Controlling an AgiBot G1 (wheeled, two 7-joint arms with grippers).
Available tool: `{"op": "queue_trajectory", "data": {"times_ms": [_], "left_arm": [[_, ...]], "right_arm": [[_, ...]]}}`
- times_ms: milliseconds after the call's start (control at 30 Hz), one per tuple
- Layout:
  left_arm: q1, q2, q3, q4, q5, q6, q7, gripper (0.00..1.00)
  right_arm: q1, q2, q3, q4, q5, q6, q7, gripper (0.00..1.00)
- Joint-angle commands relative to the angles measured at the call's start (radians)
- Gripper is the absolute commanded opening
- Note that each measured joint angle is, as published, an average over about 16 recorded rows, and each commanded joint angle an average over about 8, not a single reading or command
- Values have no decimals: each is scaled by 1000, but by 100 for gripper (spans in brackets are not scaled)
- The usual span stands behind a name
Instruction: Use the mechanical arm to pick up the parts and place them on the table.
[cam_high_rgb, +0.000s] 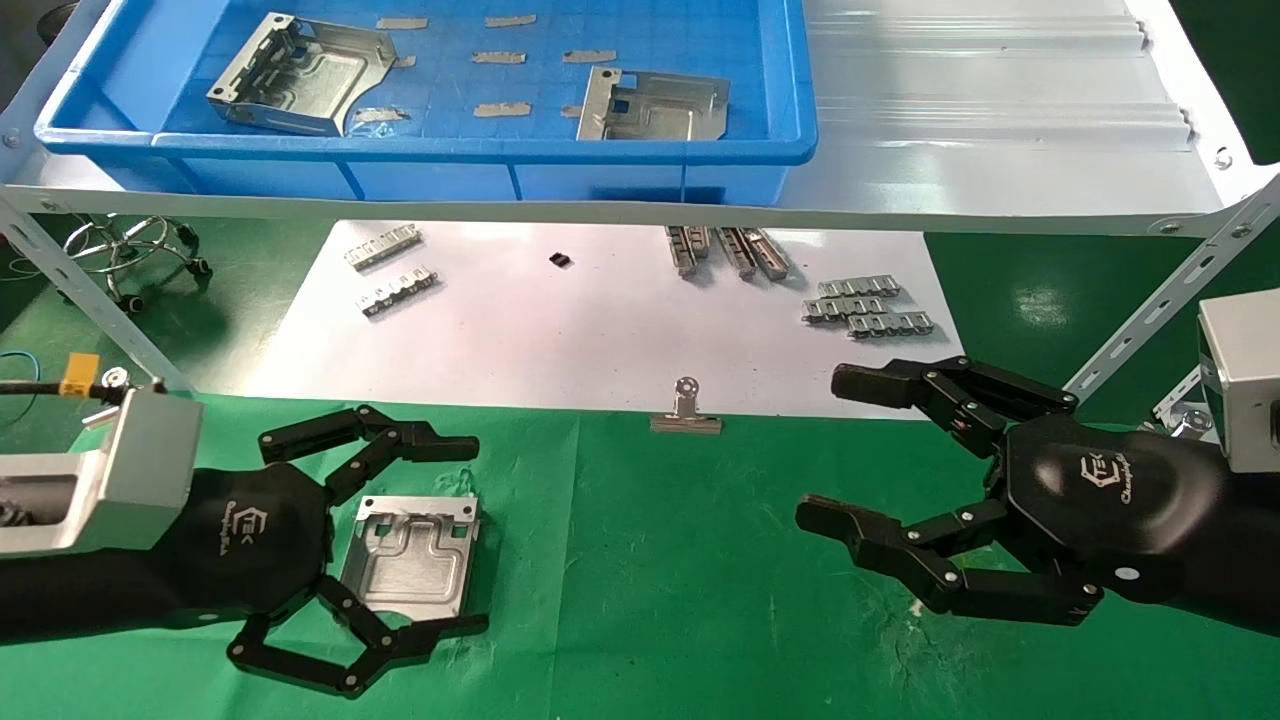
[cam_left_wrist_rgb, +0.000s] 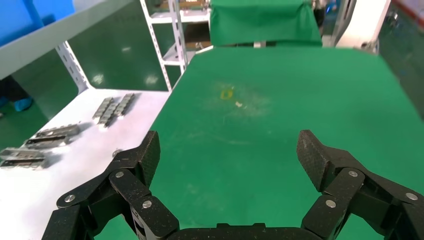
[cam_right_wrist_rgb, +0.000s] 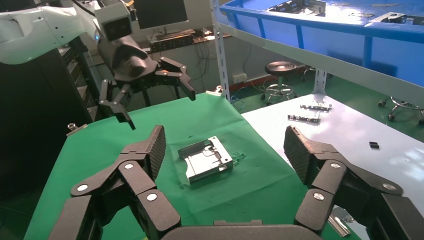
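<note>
One silvery part lies flat on the green table, also seen in the right wrist view. My left gripper is open and empty; in the head view its black fingers frame the part, and the right wrist view shows this hand raised above the cloth, not touching it. The left wrist view shows its open gripper over bare green cloth. My right gripper is open and empty over the table's right side, also seen in its wrist view. Two more parts lie in the blue bin.
The bin stands on a silvery ribbed shelf over the back. Under it a white sheet holds toothed strips. A binder clip sits at the sheet's front edge. Slanted shelf struts stand at both sides.
</note>
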Motion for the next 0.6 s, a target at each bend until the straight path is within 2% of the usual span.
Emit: {"op": "queue_trajectory", "data": {"times_ms": [33,600], "left_arm": [[14,-4,-14,-15,-17,0,-18,100],[133,-34,-130,-135,-155,1,-164,100]], "right_arm": [[0,0,0,0,0,0,0,100],[0,0,0,0,0,0,0,100]]}}
